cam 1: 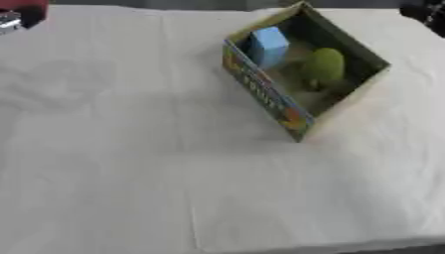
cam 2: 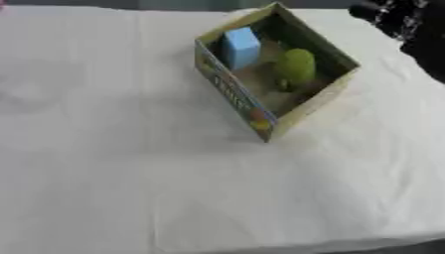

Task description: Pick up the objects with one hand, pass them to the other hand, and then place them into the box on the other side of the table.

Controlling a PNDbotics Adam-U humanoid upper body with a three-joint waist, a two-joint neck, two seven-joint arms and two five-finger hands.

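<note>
A cardboard box (cam 1: 260,92) with a colourful printed side sits askew on the right half of the table. Inside it a light blue block (cam 1: 268,45) stands upright beside a green rounded object (cam 1: 325,65). A red object (cam 1: 24,11) shows at the top left corner, with a bit of silver and black of my left hand (cam 1: 8,22) against it; the hand holds it. My right hand (cam 2: 402,22), black and blurred, hangs at the top right corner, beyond the box and apart from it.
A white cloth (cam 1: 130,163) covers the whole table, with creases across it. The table's near edge (cam 1: 347,246) runs along the bottom right.
</note>
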